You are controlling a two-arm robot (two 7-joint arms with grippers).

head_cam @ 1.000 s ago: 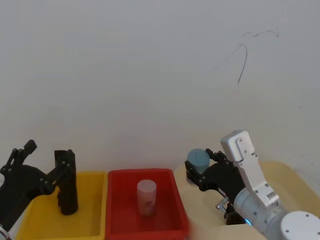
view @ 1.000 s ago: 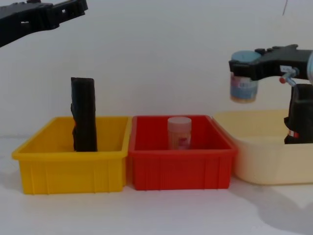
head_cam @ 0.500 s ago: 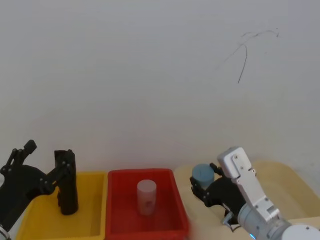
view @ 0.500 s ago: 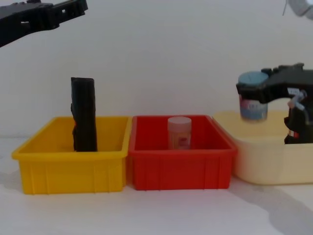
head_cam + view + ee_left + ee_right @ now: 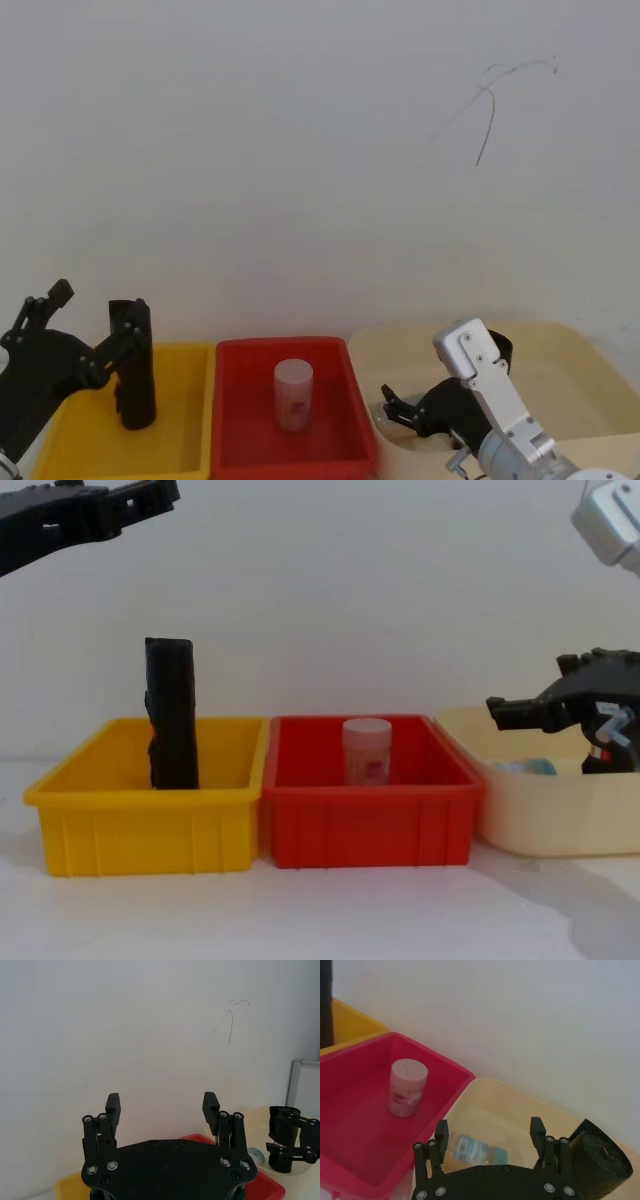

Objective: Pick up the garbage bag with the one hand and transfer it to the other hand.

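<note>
The garbage bag [image 5: 600, 762], a black crinkly roll with a small red label, stands near the middle of the cream bin [image 5: 540, 830]. The right wrist view has the garbage bag [image 5: 592, 1155] just beside one finger. My right gripper [image 5: 500, 712] hangs open low over that bin, with nothing between its fingers [image 5: 441, 1132]. A blue-capped bottle [image 5: 475, 1149] lies on the bin floor under the right gripper [image 5: 489, 1127]. My left gripper [image 5: 150, 495] is open and held high above the yellow bin [image 5: 140, 830], far from the bag.
Another black roll [image 5: 172, 715], with no label showing, stands upright in the yellow bin. The red bin [image 5: 370, 825] in the middle holds a pink-capped jar [image 5: 367, 750]. All three bins stand side by side against a white wall.
My right gripper came down into the cream bin with the blue-capped bottle and opened, and the bottle now lies on the bin floor. The left arm has not moved.
</note>
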